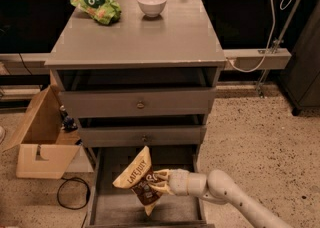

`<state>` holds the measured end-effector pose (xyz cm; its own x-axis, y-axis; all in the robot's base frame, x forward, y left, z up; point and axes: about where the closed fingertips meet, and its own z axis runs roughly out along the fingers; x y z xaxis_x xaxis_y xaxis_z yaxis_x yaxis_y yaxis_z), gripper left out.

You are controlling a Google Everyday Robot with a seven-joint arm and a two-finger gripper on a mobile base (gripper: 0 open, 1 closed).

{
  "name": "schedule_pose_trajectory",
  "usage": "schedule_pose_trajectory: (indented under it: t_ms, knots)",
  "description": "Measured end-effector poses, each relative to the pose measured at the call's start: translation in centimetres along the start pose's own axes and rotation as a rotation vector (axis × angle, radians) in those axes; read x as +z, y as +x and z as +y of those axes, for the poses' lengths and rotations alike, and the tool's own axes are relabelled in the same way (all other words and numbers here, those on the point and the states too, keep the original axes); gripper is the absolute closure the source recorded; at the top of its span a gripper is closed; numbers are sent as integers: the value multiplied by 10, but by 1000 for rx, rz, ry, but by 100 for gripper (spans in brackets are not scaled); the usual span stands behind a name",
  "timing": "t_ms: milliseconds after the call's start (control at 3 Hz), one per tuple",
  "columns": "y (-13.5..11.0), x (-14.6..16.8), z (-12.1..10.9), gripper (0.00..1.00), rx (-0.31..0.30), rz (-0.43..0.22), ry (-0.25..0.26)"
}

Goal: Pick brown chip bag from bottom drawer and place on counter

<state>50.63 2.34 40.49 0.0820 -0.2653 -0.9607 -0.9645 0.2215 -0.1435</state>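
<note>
Over the open bottom drawer (112, 208), the claw (159, 182) is clamped on the right edge of the brown chip bag (134, 177), with the arm coming in from the lower right. The bag is tilted, tan end up, inside the drawer's outline. The table (145, 37) carries a green chip bag (97, 6) and a white bowl (151, 3) at the back. A cardboard box (42, 158) sits on the floor to the left.

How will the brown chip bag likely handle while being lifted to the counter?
Probably light: the gripper, shut on the brown chip bag by one edge, holds it tilted over the bottom drawer. Likely floppy, as its creased surface looks bent around the grip. It may swing or slip during the lift.
</note>
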Motion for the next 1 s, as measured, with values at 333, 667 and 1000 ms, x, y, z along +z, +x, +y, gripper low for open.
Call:
schedule_pose_trajectory:
  t_ms: [333, 667, 1000]
  knots:
    - [-50, -5, -26, 100, -48, -35, 24]
    - [-119, -20, -54, 100, -133, -6, 66]
    - [-185, -32, -71, 100, -218, 49, 98]
